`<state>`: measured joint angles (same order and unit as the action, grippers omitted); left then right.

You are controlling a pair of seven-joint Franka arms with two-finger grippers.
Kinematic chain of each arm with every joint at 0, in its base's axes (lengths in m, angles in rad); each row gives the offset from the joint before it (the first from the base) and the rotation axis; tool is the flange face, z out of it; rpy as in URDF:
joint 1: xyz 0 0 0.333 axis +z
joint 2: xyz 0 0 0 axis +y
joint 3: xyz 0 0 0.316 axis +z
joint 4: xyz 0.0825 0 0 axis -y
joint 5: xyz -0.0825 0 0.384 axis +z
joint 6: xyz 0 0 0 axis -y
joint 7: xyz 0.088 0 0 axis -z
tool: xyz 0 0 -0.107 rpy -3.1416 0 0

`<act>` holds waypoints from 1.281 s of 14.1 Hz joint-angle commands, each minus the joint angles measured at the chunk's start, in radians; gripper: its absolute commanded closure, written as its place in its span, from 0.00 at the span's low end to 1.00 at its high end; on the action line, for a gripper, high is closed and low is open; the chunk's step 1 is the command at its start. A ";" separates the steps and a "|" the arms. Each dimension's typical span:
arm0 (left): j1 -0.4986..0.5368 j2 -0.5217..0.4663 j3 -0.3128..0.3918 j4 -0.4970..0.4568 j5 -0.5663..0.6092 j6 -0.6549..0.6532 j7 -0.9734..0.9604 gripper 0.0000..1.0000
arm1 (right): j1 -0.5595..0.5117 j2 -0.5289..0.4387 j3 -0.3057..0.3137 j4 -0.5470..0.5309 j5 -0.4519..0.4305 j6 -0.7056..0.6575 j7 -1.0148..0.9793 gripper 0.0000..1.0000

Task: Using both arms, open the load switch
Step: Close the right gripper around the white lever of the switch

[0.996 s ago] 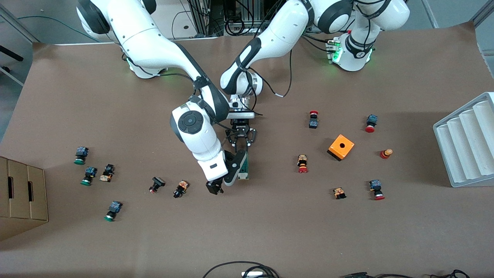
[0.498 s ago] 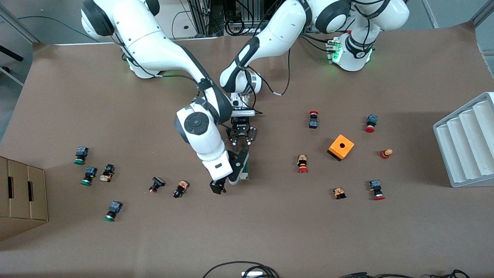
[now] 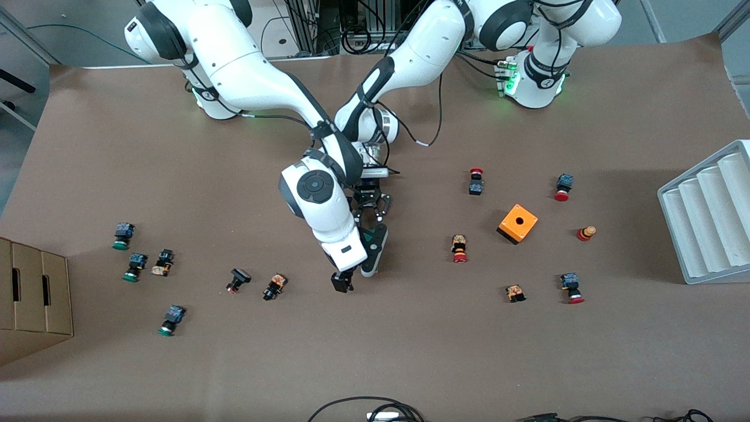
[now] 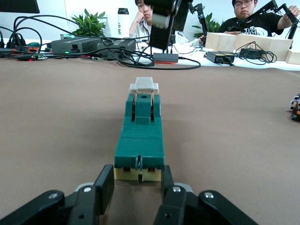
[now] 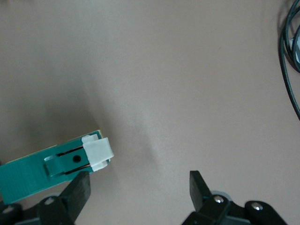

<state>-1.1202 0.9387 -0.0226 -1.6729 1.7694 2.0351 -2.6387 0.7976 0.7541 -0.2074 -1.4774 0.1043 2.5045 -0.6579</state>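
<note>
The load switch is a narrow dark-green block lying flat on the brown table, with a white piece at one end. My left gripper is shut on its cream end, one finger on each side. In the front view only a sliver of the load switch shows between the left gripper and the right gripper. My right gripper hangs open and wide over the white end; the white piece lies just off one fingertip, touching neither finger.
Small push buttons are scattered toward both ends of the table, the closest one near the right gripper. An orange box and a white rack stand toward the left arm's end. A cardboard box stands at the right arm's end.
The right arm has swung toward the left arm's end, bringing its open gripper over the load switch, which it now mostly hides in the front view. The left gripper keeps its hold.
</note>
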 commanded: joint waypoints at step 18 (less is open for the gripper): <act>0.053 0.020 0.009 0.004 0.110 -0.003 -0.024 0.46 | 0.069 0.080 -0.040 0.042 -0.025 0.008 -0.026 0.06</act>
<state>-1.0806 0.9405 -0.0126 -1.6676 1.8692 2.0456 -2.6447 0.8508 0.8101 -0.2347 -1.4606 0.0888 2.5080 -0.6876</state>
